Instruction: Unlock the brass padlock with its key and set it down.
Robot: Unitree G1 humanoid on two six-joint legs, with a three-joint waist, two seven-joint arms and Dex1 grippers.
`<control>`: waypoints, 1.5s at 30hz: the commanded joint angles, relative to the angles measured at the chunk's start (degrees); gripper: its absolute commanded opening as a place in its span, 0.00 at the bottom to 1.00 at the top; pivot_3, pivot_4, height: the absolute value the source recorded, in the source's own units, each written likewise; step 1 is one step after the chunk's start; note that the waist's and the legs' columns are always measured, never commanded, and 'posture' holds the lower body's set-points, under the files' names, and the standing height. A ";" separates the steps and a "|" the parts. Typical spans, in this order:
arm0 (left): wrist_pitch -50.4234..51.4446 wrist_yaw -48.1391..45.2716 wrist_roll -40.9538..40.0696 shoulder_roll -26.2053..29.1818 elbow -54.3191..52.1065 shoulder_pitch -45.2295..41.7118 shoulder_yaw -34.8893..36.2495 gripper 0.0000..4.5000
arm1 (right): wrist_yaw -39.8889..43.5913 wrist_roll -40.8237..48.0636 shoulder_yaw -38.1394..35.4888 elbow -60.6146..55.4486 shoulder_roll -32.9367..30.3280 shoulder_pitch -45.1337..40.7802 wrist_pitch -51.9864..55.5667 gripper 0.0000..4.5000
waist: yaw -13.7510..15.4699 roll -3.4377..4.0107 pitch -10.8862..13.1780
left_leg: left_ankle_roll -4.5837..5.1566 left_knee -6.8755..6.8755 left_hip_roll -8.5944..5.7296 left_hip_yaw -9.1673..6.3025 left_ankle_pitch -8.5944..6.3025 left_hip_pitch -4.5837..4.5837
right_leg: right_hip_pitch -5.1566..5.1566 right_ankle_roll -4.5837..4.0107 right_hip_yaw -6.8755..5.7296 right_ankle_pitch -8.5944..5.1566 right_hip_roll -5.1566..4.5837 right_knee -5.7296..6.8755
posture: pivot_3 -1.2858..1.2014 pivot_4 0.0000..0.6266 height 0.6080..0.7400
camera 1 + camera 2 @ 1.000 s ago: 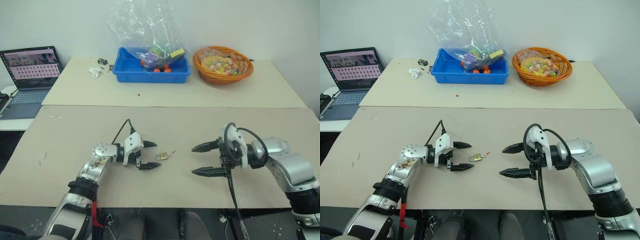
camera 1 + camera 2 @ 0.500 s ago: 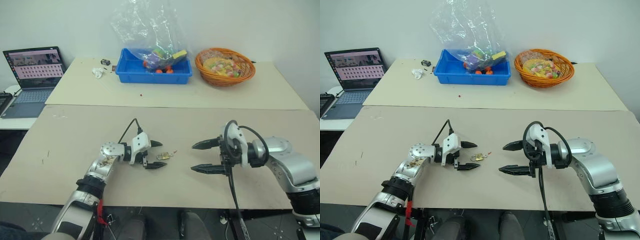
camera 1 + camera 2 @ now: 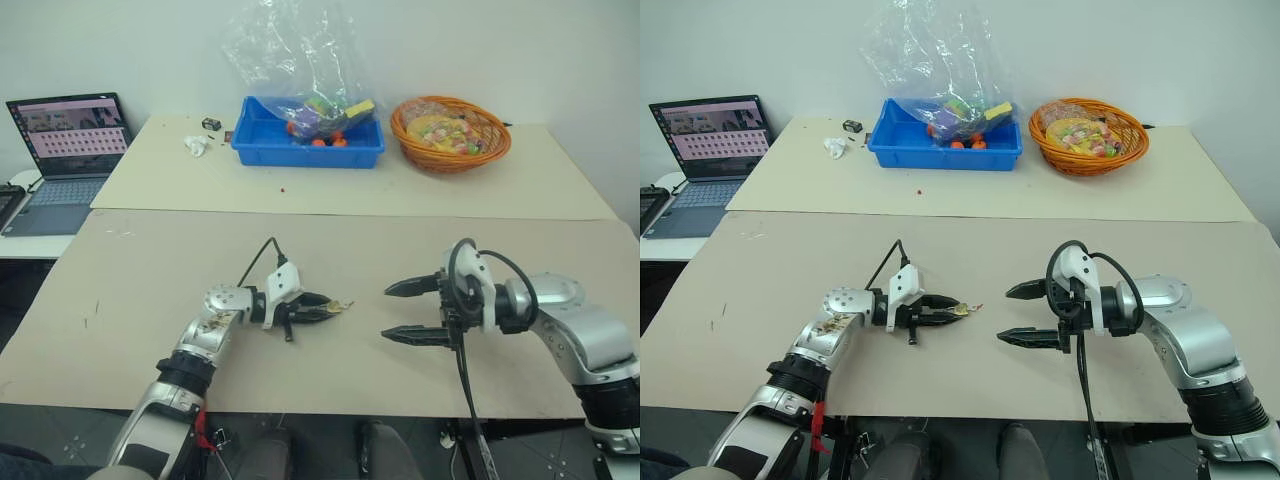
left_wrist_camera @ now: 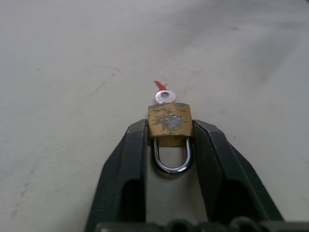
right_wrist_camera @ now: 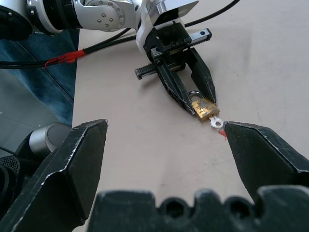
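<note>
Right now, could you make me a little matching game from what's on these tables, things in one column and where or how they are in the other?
Things:
1. padlock
2. key
3. right pincer
4. bin

States:
A. wide open, holding nothing
B. on the far table, beside the basket
C. pinched in the left pincer
D. sticking out of the lock's body

Pairs: 1-C, 2-D, 3-A, 4-B

— How many locks and keys were there?
— One brass padlock [image 4: 170,125], one key [image 4: 164,96], and one red speck [image 4: 158,85] just past the key.
— And the containers?
— One blue bin [image 3: 308,143], one orange basket [image 3: 450,132], one clear plastic bag [image 3: 285,52]. Also one laptop [image 3: 62,145] and two pincers.
</note>
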 commanded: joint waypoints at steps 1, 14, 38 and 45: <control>0.87 -0.09 -0.53 -0.81 -2.19 0.78 -1.05 0.18 | -0.55 1.03 -2.00 -2.14 -0.93 -0.96 0.61 1.00 | -0.09 0.00 0.00 | 0.00 0.00 0.00 0.00 0.00 0.00 | -0.01 0.00 0.00 0.00 0.00 0.00 | 0.52 0.24 0.96; -28.22 25.04 21.06 11.90 -22.83 9.89 6.10 0.18 | -11.22 -0.01 0.57 -1.58 2.62 -3.62 9.21 1.00 | -0.60 -0.03 0.02 | -0.05 -0.18 0.08 0.12 0.02 -0.13 | -0.44 -0.11 0.13 0.07 -0.03 0.03 | 0.52 0.24 0.96; -33.64 31.32 21.66 15.07 -31.60 14.54 5.91 0.18 | -15.32 12.43 -1.45 14.49 18.87 -19.25 26.44 1.00 | -0.67 0.01 0.02 | -0.03 -0.29 0.06 0.14 0.01 -0.65 | -0.98 -0.20 0.02 0.14 -0.04 0.03 | 0.52 0.24 0.96; -34.32 31.53 21.76 15.22 -31.54 14.45 5.77 0.18 | -15.00 12.07 -0.91 14.65 19.17 -19.41 26.32 1.00 | -1.14 0.01 0.02 | -0.03 -0.29 0.06 0.14 0.01 -0.66 | -0.99 -0.19 0.02 0.14 -0.03 0.04 | 0.52 0.24 0.96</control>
